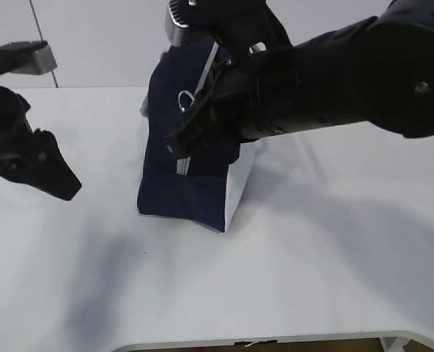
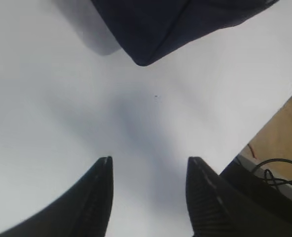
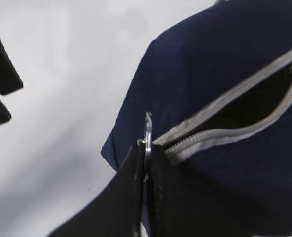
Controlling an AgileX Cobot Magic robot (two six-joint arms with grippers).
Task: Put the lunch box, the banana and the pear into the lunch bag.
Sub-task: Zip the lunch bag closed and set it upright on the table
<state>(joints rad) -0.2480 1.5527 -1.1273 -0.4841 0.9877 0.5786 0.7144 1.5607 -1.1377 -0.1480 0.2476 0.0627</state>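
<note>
Right gripper [image 3: 145,163] pinched on lunch bag's [image 3: 210,74] ring pull [image 3: 147,132]; left gripper [image 2: 148,170] parted, empty.

A plain white table [image 1: 312,264] carries the scene, its rounded front edge visible at the bottom of the exterior view. Directly on it stands 1 thing: the navy-blue lunch bag [image 1: 180,194], upright near the middle, its white side panel [image 1: 239,183] facing right. Soft shadows fall across the tabletop.
</note>
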